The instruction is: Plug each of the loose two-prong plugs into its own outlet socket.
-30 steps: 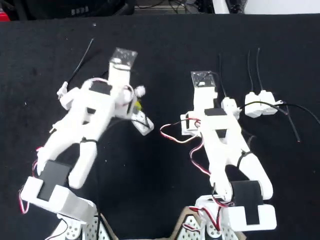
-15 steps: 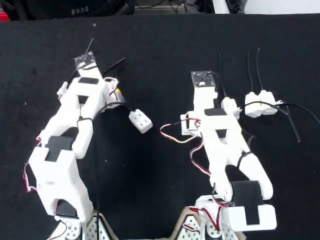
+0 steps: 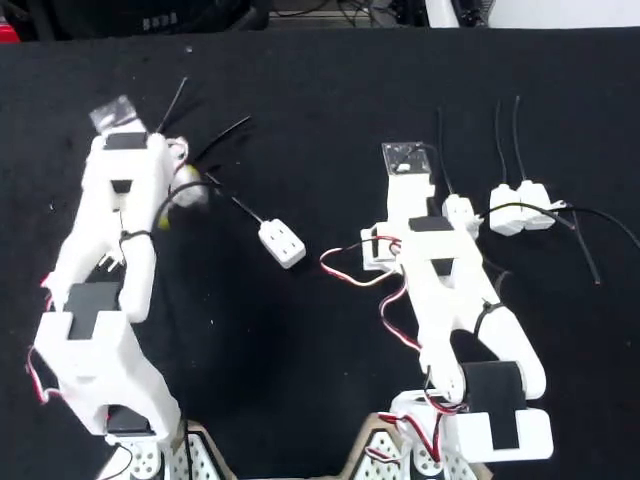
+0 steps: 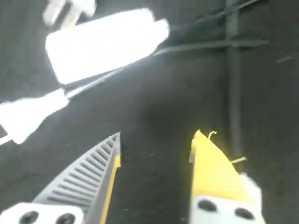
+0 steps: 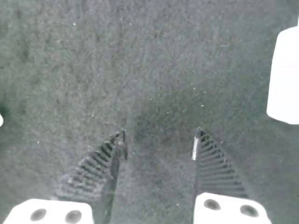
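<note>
- The left fingers [image 4: 93,172] are spread wide and hold nothing. A white plug [image 4: 103,44] lies on the black counter [image 3: 330,90] just beyond their tips.
- The right fingers [image 5: 93,172] are parted and empty, over bare counter.
- The loose socket [image 3: 281,242] lies between the two arms.
- Centre the plug's body between the left fingers before closing. Grip its sides and leave the prongs free to face the socket.

Black table [image 3: 330,90]; several sockets [image 3: 281,243] (corded).
</note>
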`<state>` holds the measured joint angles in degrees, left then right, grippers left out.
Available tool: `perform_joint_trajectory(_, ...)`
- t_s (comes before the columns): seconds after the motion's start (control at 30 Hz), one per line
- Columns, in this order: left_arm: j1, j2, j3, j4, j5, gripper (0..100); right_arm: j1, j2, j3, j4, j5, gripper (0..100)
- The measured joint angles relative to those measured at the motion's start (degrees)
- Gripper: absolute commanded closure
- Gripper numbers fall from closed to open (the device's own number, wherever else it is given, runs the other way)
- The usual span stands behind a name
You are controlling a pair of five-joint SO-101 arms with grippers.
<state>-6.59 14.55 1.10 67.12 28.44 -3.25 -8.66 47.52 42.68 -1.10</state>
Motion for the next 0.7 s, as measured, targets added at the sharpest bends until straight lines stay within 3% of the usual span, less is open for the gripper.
perform_joint_trajectory(0.13,4.0,1.6,-1.1,-6.5,0.8,74,0.0,0.0,0.0,0.0,0.0,78.7)
perform_joint_trajectory(0.33,4.8,8.5,-1.2,-13.0,9.4,72,0.0,0.0,0.0,0.0,0.0,78.7)
perform_joint_trajectory(0.7,0.7,13.9,-4.6,-1.7,10.9,77,0.0,0.0,0.0,0.0,0.0,78.7)
